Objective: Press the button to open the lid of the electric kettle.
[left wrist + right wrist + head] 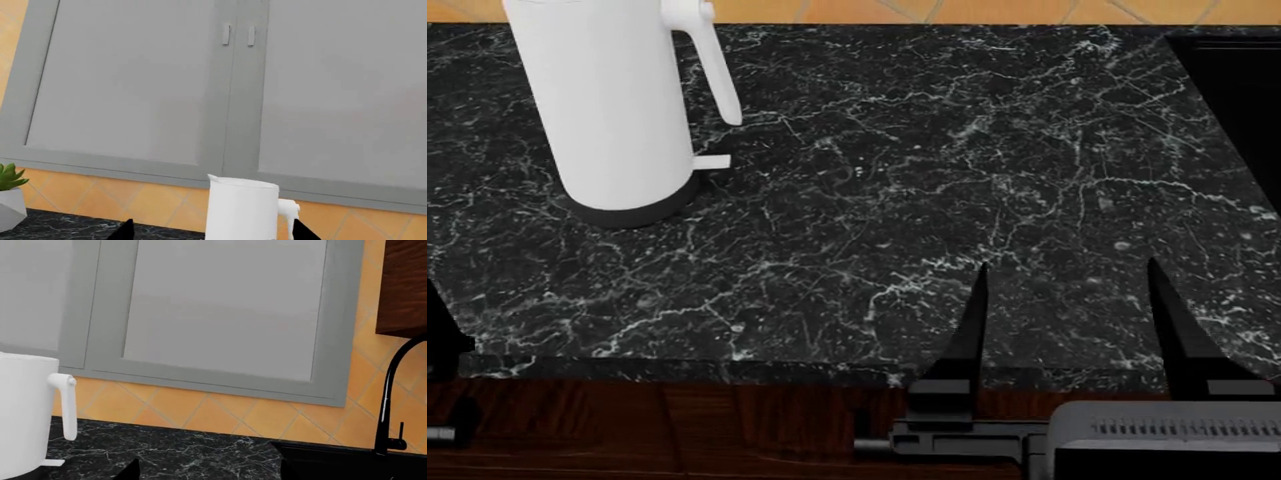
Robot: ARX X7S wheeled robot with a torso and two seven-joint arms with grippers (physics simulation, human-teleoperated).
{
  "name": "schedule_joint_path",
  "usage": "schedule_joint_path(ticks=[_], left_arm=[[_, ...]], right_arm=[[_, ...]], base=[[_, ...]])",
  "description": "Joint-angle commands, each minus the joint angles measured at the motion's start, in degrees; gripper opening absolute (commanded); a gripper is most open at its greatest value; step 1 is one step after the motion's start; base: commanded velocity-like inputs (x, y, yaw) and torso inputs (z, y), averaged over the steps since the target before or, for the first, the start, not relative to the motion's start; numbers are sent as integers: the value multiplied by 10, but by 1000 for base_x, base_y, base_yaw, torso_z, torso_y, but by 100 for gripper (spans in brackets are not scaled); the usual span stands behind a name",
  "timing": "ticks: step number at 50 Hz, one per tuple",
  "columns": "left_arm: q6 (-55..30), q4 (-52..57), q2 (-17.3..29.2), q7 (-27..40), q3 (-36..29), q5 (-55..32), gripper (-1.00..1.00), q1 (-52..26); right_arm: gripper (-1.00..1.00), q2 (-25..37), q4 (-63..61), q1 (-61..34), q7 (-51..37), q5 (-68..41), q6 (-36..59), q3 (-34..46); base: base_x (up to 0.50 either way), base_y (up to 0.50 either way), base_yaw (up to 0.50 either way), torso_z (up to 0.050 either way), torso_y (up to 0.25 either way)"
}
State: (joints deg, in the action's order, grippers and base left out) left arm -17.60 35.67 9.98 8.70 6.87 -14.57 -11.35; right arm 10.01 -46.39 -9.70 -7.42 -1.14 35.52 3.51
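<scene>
The electric kettle (pixel 607 100) is a tall white jug on a dark base ring, standing at the far left of the black marble counter (pixel 894 200). Its handle (pixel 718 75) faces right. In the left wrist view the kettle (pixel 240 212) shows with its lid (pixel 243 183) down and the button (pixel 288 204) as a white nub at the handle's top. My left gripper (pixel 213 234) is open, short of the kettle, with its fingertips (pixel 124 231) framing it. My right gripper (pixel 1074 320) is open and empty over the counter's front right. The right wrist view shows the kettle (pixel 23 415) and the button (pixel 61 381).
Grey wall cabinets (pixel 133 85) and orange tiles (pixel 213 415) are behind the counter. A small potted plant (pixel 10 195) stands left of the kettle. A black faucet (pixel 390 395) and a sink (pixel 347 460) are at the right. A flat white tab (pixel 710 161) sticks out near the kettle's base.
</scene>
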Motion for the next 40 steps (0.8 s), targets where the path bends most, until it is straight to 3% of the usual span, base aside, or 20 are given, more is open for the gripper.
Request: schedule_joint_path(ticks=[1,6,14,23,40], left_arm=[[-8,23,17,12,11,1,100,-13],[-17,22,15,31,12,14,100,-16],[-2,18,13,39,5,25,100,-14],[-2,29,18,48,7,29,100,-13],[-20,46,26,64,67,-25,100,-20]], right_arm=[[100,13,-46,-5,-10,3,27,8],[100,14,-51,-4,-10,-1,27,7],[100,9,-50,0,0,-28,19,-3],[100,12,-46,1,6,-40,7,4],[100,1,-63,-1,9,-91,27,-22]], base=[[270,480,0,50,0],[270,485,0,47,0],[405,339,0,0,0],[500,7,0,0,0],[500,0,0,0,0]])
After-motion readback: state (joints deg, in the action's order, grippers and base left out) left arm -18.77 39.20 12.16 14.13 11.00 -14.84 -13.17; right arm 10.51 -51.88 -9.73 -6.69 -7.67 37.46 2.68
